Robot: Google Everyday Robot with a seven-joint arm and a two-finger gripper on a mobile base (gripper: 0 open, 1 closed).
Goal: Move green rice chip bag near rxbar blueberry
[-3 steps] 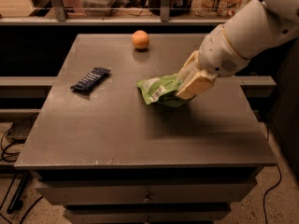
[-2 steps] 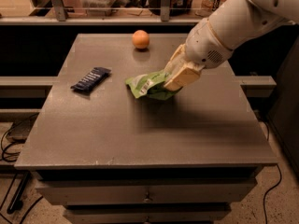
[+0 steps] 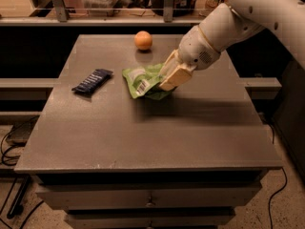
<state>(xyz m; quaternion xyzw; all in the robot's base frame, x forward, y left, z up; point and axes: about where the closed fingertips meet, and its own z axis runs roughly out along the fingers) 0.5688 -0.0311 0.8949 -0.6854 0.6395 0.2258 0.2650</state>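
Green rice chip bag [image 3: 142, 81] — crumpled, barcode label up — is pinched at one edge by the hand [image 3: 167, 83]; the slim navy rxbar blueberry [image 3: 92, 81] lies flat nearby, not touching.

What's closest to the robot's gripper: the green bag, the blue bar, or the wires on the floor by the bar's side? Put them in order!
1. Bag: pinched in the shut gripper, over the middle of the table.
2. Bar: lying on the table, toward the picture's left of the bag.
3. Wires: down on the floor, past the table's left edge in the picture.

Smooth white rounded arm [image 3: 252, 13] tapers to a cream, flat-fingered gripper [image 3: 167, 84] over the table [image 3: 190, 132] centre.
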